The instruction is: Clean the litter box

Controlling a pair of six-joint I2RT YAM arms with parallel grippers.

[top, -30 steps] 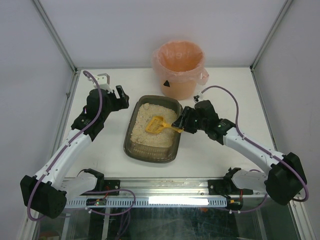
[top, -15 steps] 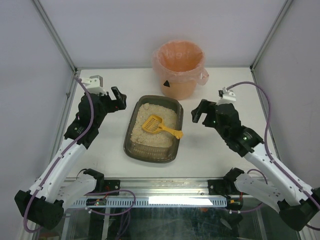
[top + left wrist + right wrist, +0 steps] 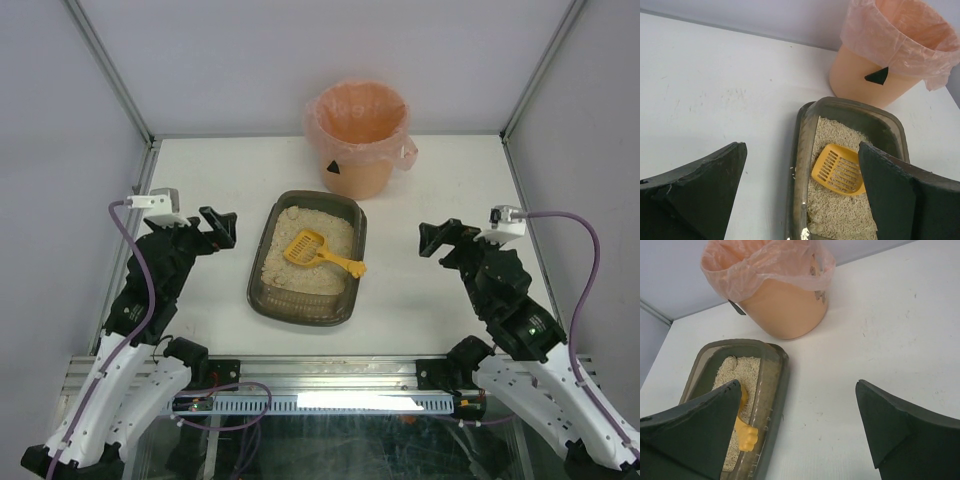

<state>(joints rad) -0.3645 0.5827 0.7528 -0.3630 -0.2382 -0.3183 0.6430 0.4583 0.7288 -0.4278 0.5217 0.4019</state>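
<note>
The shallow dark grey-brown translucent plastic litter box, with beige litter and a yellow slotted plastic scoop inside, lies just nearer than the round pink-lined bin. The left gripper and right gripper gape empty. The box is probably stiff and litter-heavy, best pinched by its rim.

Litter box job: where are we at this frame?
Not done: clumps still show in the litter box, so scooping looks unfinished; what the bin holds is hidden. In hand: nothing; left gripper and right gripper are open, apart from the box. Left: the yellow scoop lies in the litter, handle toward the right rim; use it on the clumps.
</note>
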